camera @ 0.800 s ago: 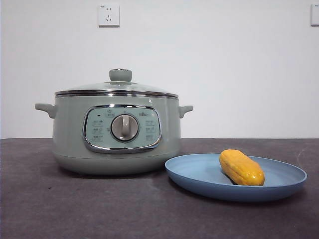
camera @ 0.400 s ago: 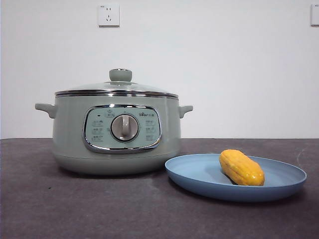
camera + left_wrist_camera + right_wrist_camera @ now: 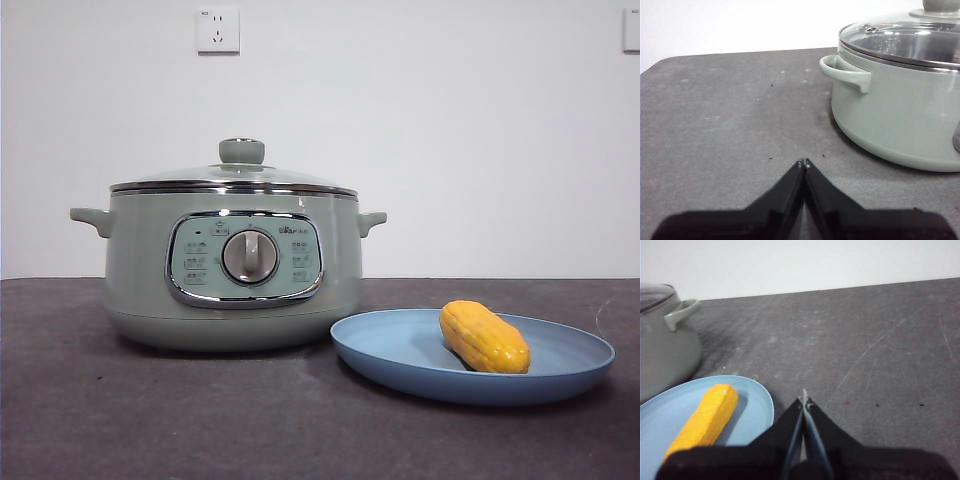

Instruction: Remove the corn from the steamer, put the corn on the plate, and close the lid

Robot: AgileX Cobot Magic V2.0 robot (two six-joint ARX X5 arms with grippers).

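Observation:
The sage-green steamer [image 3: 235, 275] stands left of centre with its glass lid [image 3: 236, 175] seated on the rim. Beside it on the right lies the light-blue plate [image 3: 400, 345], and the yellow-orange corn [image 3: 484, 337] rests on it. My left gripper [image 3: 803, 163] is shut and empty, low over the table, apart from the steamer's [image 3: 895, 115] side handle; the lid [image 3: 905, 40] shows there too. My right gripper [image 3: 804, 401] is shut and empty, just off the plate's [image 3: 752, 410] edge, with the corn [image 3: 705, 421] lying to one side of it. Neither arm appears in the front view.
A dark grey table top [image 3: 200, 420] runs across the front. A white wall with a socket [image 3: 218, 30] stands behind. The steamer's handle [image 3: 682, 313] shows in the right wrist view.

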